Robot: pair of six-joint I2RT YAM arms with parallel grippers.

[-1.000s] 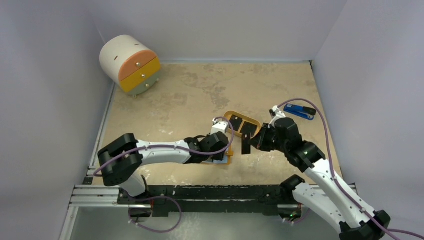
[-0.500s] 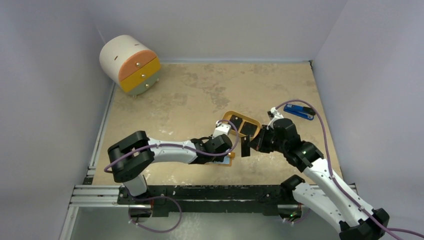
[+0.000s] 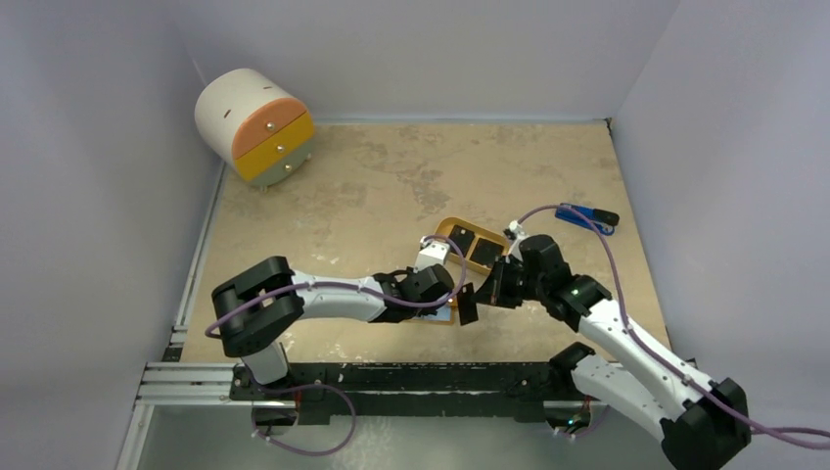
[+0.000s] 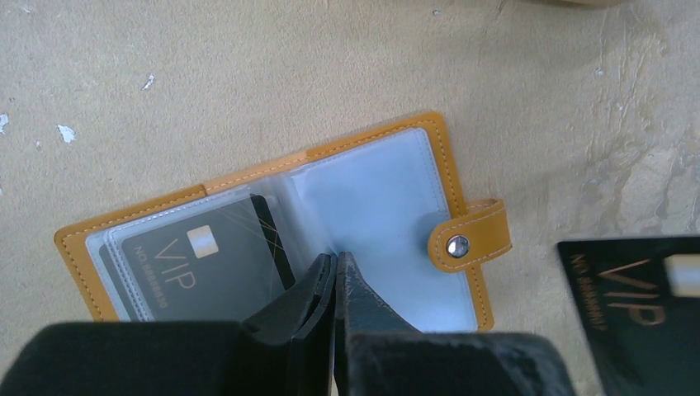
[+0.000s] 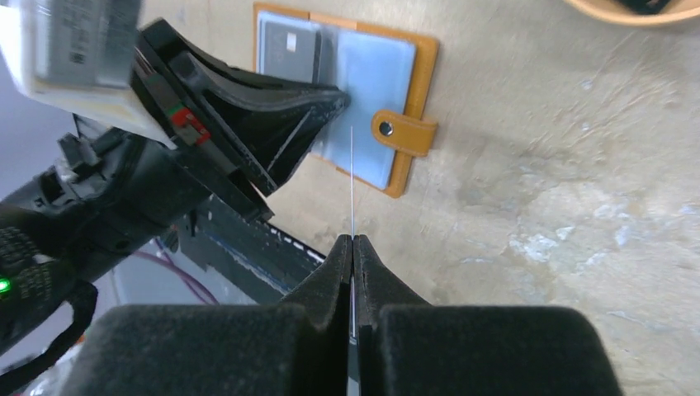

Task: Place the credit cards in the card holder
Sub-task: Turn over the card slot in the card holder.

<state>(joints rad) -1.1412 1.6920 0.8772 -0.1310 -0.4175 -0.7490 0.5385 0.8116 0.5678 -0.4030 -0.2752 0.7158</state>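
– Where's the high camera?
– Above and behind the left arm [image 3: 323, 294] and right arm [image 3: 626, 338], looking down over the whole table [image 3: 391, 176].
– And the wrist ones?
– Both low, close to the tabletop. The left looks straight down on the open wallet [image 4: 371, 190]; the right sees that same wallet, from farther off and at a slant.

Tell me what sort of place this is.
Probably a robotics lab test cell: plain walls around a tan tabletop, left arm and right arm on a metal rail, a small drawer unit as prop.
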